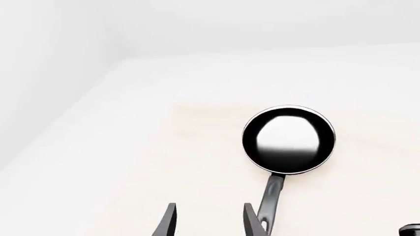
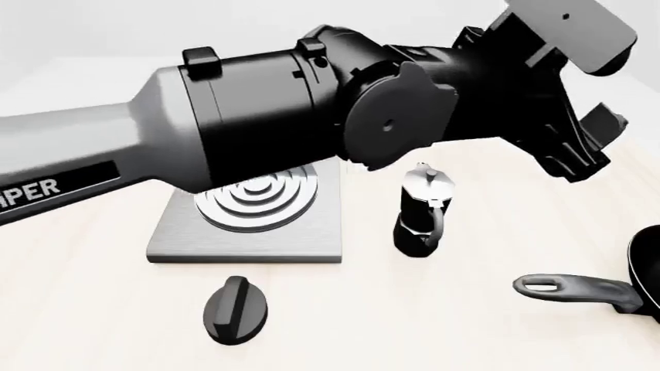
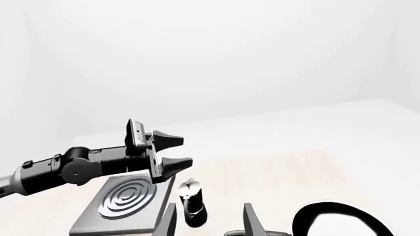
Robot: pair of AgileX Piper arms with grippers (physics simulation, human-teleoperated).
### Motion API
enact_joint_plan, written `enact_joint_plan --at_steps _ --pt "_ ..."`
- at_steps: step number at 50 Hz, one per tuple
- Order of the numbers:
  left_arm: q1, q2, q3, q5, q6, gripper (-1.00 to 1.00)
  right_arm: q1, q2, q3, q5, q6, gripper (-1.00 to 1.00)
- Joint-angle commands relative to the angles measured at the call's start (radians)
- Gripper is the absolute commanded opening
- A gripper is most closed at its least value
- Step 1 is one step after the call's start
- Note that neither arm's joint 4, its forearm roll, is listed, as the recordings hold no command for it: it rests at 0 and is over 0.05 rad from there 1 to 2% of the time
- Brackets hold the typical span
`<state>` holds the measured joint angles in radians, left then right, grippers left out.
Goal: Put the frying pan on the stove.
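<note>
The frying pan [image 1: 288,140] lies on the pale table, black with a glossy inside, its long handle [image 2: 573,287] pointing left in the front view, where the pan body [image 2: 650,270] is cut by the right edge. The stove [image 2: 253,209], a grey plate with silver rings, sits at centre left with nothing on it. My left gripper [image 2: 601,145] hangs high over the table, open and holding nothing; it also shows as the left gripper [image 3: 184,151] above the stove [image 3: 128,201]. My right gripper [image 3: 210,223] is open and holds nothing, with the pan [image 3: 341,221] beside it.
A black-and-silver moka pot [image 2: 423,212] stands upright between stove and pan. A small black oval knob [image 2: 237,309] lies in front of the stove. My left arm [image 2: 258,116] crosses the front view close to the camera and hides the stove's far part.
</note>
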<state>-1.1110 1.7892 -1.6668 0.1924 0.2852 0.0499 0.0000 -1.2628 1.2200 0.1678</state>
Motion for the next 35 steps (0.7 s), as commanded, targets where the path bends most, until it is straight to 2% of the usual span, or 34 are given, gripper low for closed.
enact_joint_plan --at_steps 1,9,17,24,31,35 --pt "-0.053 0.055 -0.077 0.076 0.015 1.00 -0.002 0.000 0.029 -0.002 -0.008 1.00" --pt "-0.071 0.111 -0.154 0.137 0.033 1.00 -0.002 0.000 0.027 -0.001 -0.006 1.00" --pt "-0.053 0.187 -0.268 0.205 0.036 1.00 -0.001 0.000 0.026 -0.001 -0.005 1.00" --pt "-0.048 0.240 -0.333 0.241 0.037 1.00 -0.001 0.000 0.026 -0.001 -0.003 1.00" --pt "-0.071 0.260 -0.341 0.261 0.036 1.00 -0.001 0.000 0.028 -0.001 -0.001 1.00" --pt "-0.088 0.260 -0.302 0.243 0.037 1.00 0.000 0.000 0.028 -0.001 -0.001 1.00"
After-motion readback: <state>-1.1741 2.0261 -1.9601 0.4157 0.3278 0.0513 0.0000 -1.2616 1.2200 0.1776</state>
